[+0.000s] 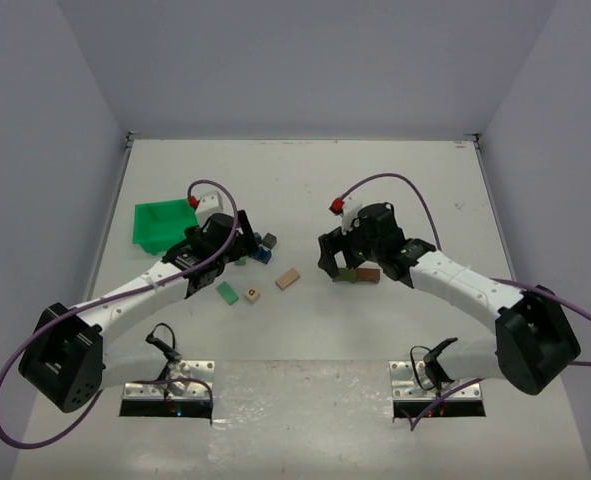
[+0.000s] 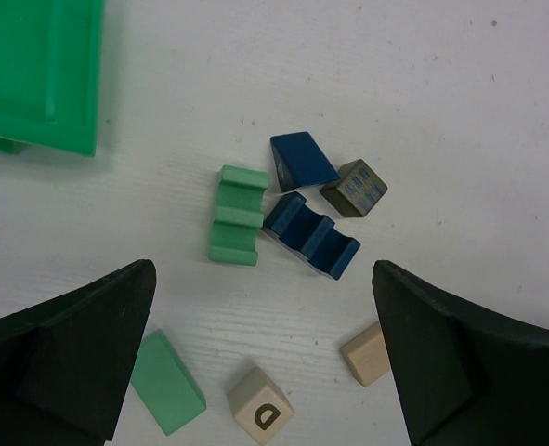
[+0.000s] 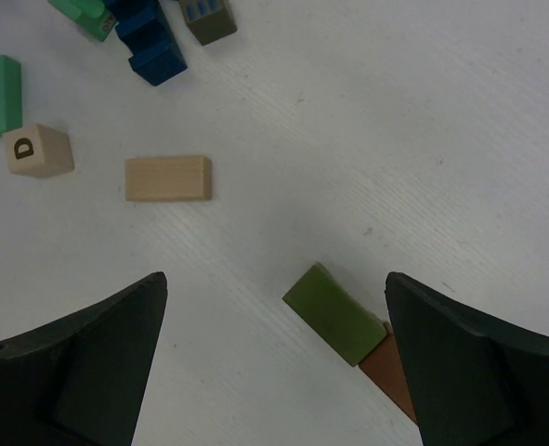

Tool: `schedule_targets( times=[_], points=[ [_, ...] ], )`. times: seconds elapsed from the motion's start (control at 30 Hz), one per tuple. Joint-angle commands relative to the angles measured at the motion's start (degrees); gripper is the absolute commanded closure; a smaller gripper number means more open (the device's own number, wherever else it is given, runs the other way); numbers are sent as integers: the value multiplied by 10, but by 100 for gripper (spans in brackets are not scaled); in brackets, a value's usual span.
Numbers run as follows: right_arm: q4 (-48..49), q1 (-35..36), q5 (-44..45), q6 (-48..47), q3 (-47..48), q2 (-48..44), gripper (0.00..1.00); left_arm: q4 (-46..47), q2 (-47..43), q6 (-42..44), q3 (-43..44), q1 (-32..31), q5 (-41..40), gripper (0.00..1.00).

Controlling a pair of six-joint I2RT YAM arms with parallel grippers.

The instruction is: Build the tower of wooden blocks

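Left claw (image 2: 263,283) is hovering agape over green notched block (image 2: 235,216) and blue blocks (image 2: 311,237) lying loose on bench (image 2: 441,93), green bin (image 2: 37,74) nearby; right claw (image 3: 274,288) is gaping above olive block (image 3: 334,313) touching brown block (image 3: 392,372); tan bar (image 3: 168,177) is lying between groups.

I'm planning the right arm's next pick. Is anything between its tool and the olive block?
Nothing visible. The right tool is open over the olive block. A brown block lies against one end of it, near one finger.

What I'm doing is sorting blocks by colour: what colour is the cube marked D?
Pale cream cube with a dark letter; clearest in the left wrist view.
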Motion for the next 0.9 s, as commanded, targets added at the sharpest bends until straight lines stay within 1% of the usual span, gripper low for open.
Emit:
schedule_targets(
  times=[0.0,0.03,0.2,0.37,0.5,0.63,0.87],
  points=[
    [48,47,24,-47,7,24,1,24,0,1,2,-8,11,0],
    [62,54,28,-49,7,29,1,24,0,1,2,-8,12,0],
    [73,79,42,-62,22,59,1,21,-4,-1,-4,-8,12,0],
    [90,99,0,-59,25,78,1,10,-25,-14,-21,-8,12,0],
    [104,102,-7,-51,31,90,1,7,-48,-21,-33,-8,16,0],
    [109,106,-47,-54,52,115,1,-3,-79,-30,-43,-8,13,0],
    [104,127,-29,-63,88,164,1,-43,-113,-48,-54,-8,-9,0]
  ],
)
